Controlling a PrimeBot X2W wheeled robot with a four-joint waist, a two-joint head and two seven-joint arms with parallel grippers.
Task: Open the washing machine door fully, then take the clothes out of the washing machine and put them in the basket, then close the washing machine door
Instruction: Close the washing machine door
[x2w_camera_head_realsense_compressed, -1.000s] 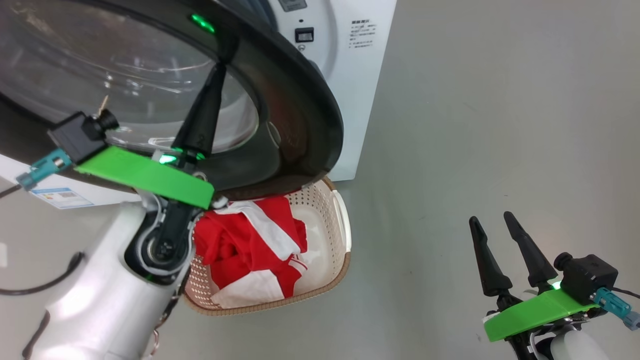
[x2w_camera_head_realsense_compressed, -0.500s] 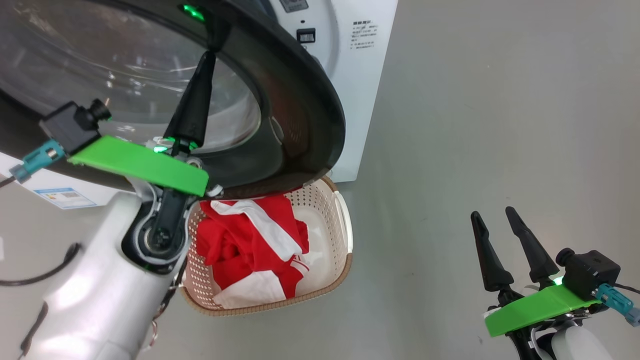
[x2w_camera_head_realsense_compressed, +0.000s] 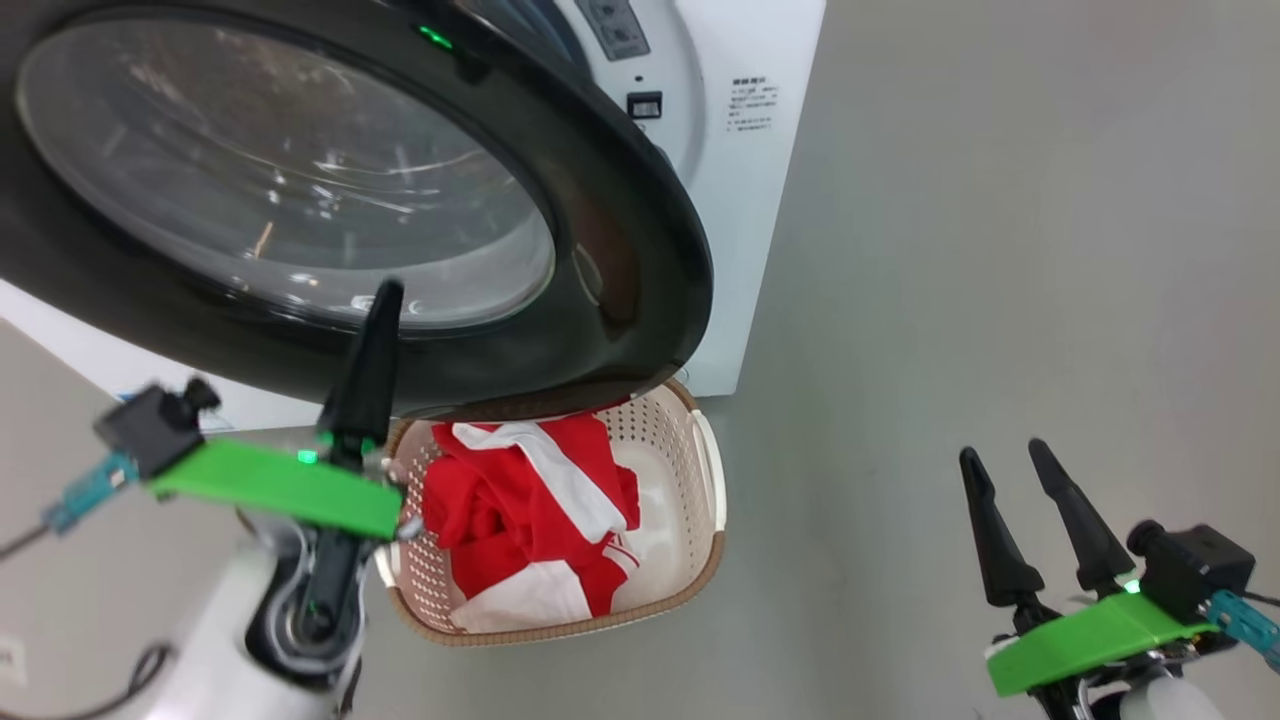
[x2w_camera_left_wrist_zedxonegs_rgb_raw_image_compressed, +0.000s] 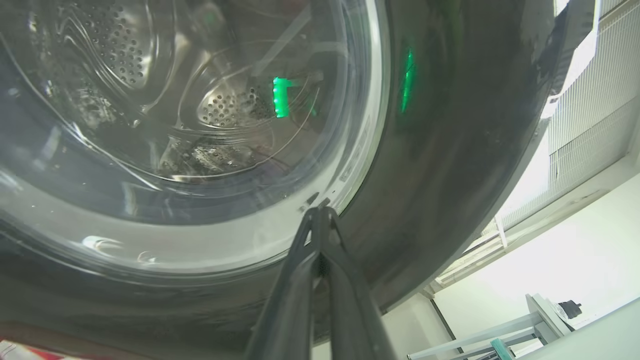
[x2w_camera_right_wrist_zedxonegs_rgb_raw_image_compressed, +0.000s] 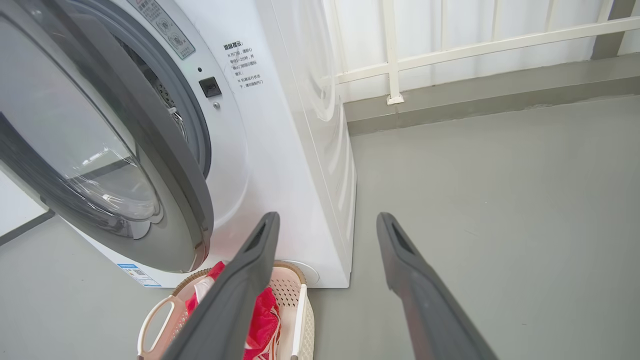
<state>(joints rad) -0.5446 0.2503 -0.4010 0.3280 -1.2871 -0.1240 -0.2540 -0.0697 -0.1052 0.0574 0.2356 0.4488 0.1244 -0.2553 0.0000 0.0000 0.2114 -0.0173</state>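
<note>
door: washing machine door (x2w_camera_head_realsense_compressed: 620, 260) part open, its black rim hangs over the back of the basket (x2w_camera_head_realsense_compressed: 712, 478) | clothes (x2w_camera_head_realsense_compressed: 520, 500): red and white, in the basket, by the washing machine (x2w_camera_head_realsense_compressed: 740, 200) | left gripper (x2w_camera_head_realsense_compressed: 386, 292): pinched tight, holding nothing, tip by the door glass | right gripper (x2w_camera_head_realsense_compressed: 1003, 450): fingers spread, empty, over bare grey floor (x2w_camera_head_realsense_compressed: 1000, 250) on the right

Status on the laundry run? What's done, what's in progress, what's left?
Done: the clothes lie in the basket, and the drum seen through the glass shows no red. In hand: the left hand, shut, points at the washing machine door near its glass edge, drawing back from it. The right hand hangs open, aside. Left: the door stands ajar from the washing machine; it needs shutting.
</note>
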